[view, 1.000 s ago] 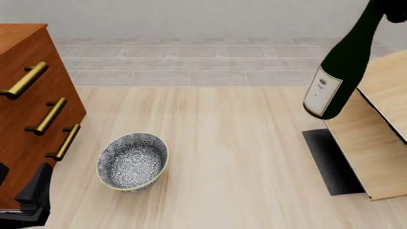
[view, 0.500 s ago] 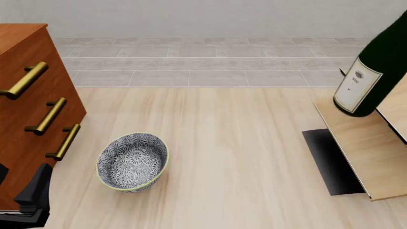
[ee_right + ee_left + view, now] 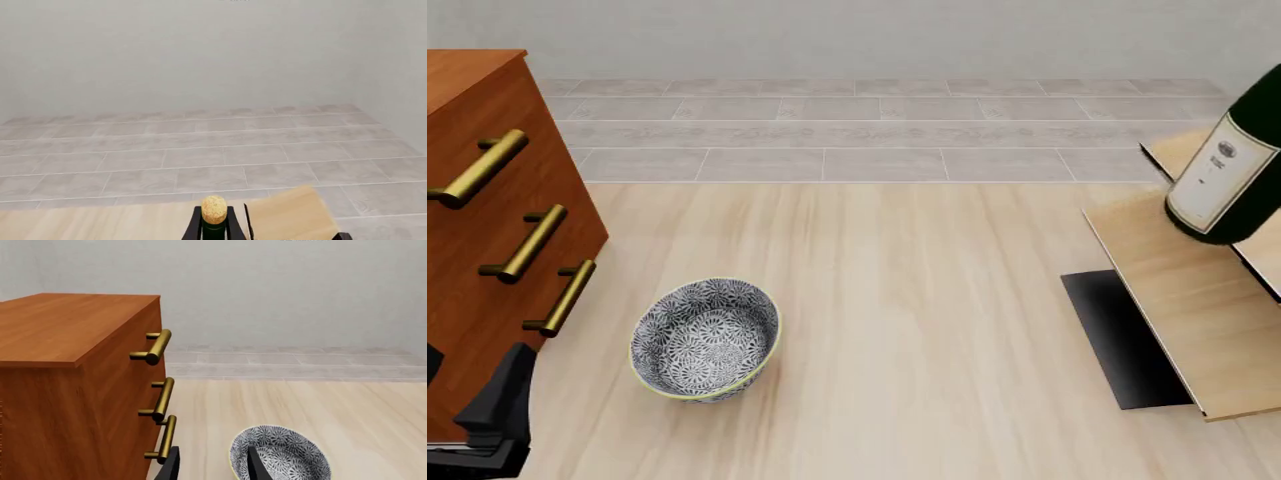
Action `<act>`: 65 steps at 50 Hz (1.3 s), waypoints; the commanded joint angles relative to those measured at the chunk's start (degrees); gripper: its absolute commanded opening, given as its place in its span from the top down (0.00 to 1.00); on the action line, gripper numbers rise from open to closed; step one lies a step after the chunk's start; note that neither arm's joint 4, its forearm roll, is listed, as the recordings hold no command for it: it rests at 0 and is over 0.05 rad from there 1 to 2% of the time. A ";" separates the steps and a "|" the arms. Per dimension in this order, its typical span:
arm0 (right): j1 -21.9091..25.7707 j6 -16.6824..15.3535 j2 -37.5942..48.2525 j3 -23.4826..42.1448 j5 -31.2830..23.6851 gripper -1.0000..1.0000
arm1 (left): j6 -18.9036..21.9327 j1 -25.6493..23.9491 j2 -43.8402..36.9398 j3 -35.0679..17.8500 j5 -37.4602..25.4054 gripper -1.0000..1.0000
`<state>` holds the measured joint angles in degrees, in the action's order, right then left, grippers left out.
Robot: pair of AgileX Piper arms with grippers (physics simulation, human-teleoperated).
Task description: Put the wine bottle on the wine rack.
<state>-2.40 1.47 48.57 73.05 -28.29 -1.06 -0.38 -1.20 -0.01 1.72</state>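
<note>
The dark green wine bottle (image 3: 1238,170) with its white label hangs tilted in the air at the right edge of the front view, its base above the pale wood wine rack (image 3: 1194,300). In the right wrist view my right gripper (image 3: 217,226) is shut on the bottle's neck (image 3: 214,231) just under the tan cork (image 3: 214,209), with a rack panel (image 3: 290,215) beyond. My right gripper is out of the front view. My left gripper (image 3: 208,467) is open and empty beside the patterned bowl (image 3: 280,457), low at the left in the front view (image 3: 487,420).
A reddish-brown cabinet (image 3: 487,230) with brass handles stands at the left, close to my left gripper. The patterned bowl (image 3: 705,338) sits on the table left of centre. The rack's black base (image 3: 1121,335) lies at the right.
The bottle has moved right and a little up, from left of the rack to above its panels, and is now partly out of the front view. The left arm has not moved.
</note>
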 commanded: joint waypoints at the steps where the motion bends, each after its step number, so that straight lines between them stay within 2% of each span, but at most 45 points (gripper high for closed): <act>1: -3.04 1.10 -0.67 0.93 -0.47 1.00 | -0.19 -0.02 0.59 -0.01 -0.40 0.00; 14: -5.36 0.83 -0.45 1.12 -0.84 1.00 | -0.39 -0.02 0.71 -0.01 -0.41 0.00; 40: -9.80 2.41 1.45 0.47 0.63 1.00 | -0.34 0.04 0.62 -0.01 -0.27 0.00; 51: -11.67 3.31 2.13 -0.66 1.86 1.00 | -0.51 0.09 0.78 -0.01 -0.47 0.00; 65: -14.78 6.15 3.26 -1.29 3.37 1.00 | -0.28 0.42 0.85 -0.01 -0.41 0.00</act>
<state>-15.14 5.58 51.39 71.74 -26.01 -1.42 -0.17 -0.41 -0.02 1.33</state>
